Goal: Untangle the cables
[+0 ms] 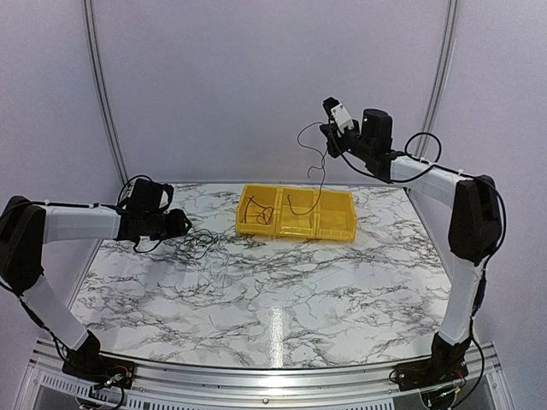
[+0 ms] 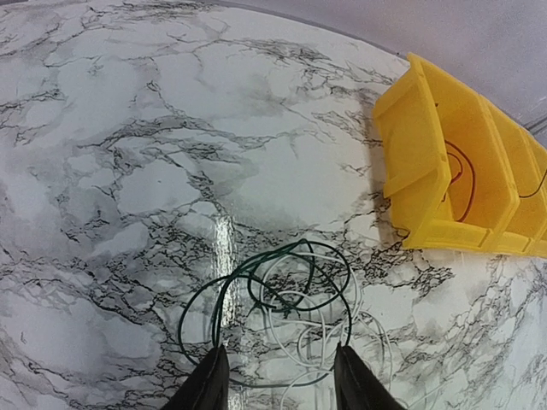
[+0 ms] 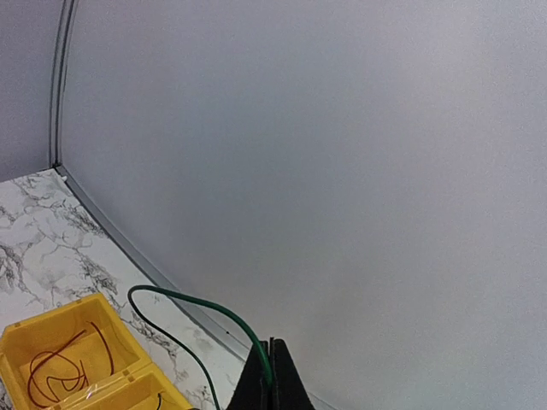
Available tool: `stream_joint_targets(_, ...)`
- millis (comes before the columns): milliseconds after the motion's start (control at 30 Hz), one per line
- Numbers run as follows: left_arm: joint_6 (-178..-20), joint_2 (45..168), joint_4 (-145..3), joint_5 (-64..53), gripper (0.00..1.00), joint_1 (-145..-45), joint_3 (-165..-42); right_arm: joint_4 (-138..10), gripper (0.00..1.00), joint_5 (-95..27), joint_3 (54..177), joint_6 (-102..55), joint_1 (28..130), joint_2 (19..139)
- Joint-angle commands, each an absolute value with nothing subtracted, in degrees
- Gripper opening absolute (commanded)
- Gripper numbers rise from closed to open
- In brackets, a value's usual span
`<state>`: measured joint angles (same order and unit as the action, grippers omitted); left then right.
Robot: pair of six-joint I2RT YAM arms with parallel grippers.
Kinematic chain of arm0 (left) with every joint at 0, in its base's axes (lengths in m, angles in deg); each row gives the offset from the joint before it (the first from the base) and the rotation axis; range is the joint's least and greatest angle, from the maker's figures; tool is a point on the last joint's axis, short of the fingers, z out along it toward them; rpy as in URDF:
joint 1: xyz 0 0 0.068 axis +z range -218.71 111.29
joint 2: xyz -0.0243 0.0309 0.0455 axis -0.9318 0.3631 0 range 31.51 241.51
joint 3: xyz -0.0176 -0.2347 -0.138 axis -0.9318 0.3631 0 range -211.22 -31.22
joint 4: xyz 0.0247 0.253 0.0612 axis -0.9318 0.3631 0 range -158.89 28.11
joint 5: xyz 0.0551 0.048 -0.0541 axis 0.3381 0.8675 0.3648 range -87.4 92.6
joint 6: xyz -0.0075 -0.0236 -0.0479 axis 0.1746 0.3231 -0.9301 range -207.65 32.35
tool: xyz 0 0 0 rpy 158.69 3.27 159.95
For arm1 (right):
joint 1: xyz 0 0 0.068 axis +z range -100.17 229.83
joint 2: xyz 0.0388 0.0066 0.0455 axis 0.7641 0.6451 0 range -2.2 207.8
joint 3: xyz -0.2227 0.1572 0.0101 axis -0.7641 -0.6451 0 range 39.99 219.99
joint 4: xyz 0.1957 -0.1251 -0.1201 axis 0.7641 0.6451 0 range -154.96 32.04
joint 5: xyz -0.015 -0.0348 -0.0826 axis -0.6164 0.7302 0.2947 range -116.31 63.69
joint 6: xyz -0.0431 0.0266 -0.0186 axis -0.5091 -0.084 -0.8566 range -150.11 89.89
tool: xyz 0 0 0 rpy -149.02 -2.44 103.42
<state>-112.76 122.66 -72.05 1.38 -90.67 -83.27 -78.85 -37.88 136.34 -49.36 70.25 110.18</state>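
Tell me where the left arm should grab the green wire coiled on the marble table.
Pinch the thin dark green wire at its outer arc, where it runs alone, clear of the thin white wire. Come straight down, open left fingers straddling it, because it lies flat.

table (image 1: 282, 290): white marble, grey-black veining | bin (image 1: 295, 232), far centre: bright yellow | tangle (image 2: 282, 299), left: dark green and white strands | lifted cable (image 3: 192, 305), far right: green | cable in bin (image 3: 55, 369): dark red | left arm (image 1: 81, 222), right arm (image 1: 427, 179): white shells, black joints | left gripper (image 2: 278, 380), right gripper (image 3: 272, 380): black | walls (image 1: 256, 85): pale lilac-grey
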Motion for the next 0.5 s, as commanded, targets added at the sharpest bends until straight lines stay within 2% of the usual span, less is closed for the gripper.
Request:
stream_joint_targets(0,-113.5,121.5,-71.3,2.2,0.45,-90.3,-81.6,-76.3,0.00,-42.0,136.4,-46.2,71.3,112.9)
stream_joint_targets(200,-114.3,119.4,-71.7,2.2,0.45,-90.3,-79.5,-77.0,0.00,-45.1,138.1,-42.0,74.1,117.6)
stream_joint_targets(467,-114.9,115.9,-71.4,4.2,0.45,-90.3,-77.2,-76.3,0.00,-42.1,139.7,-38.8,75.7,124.5)
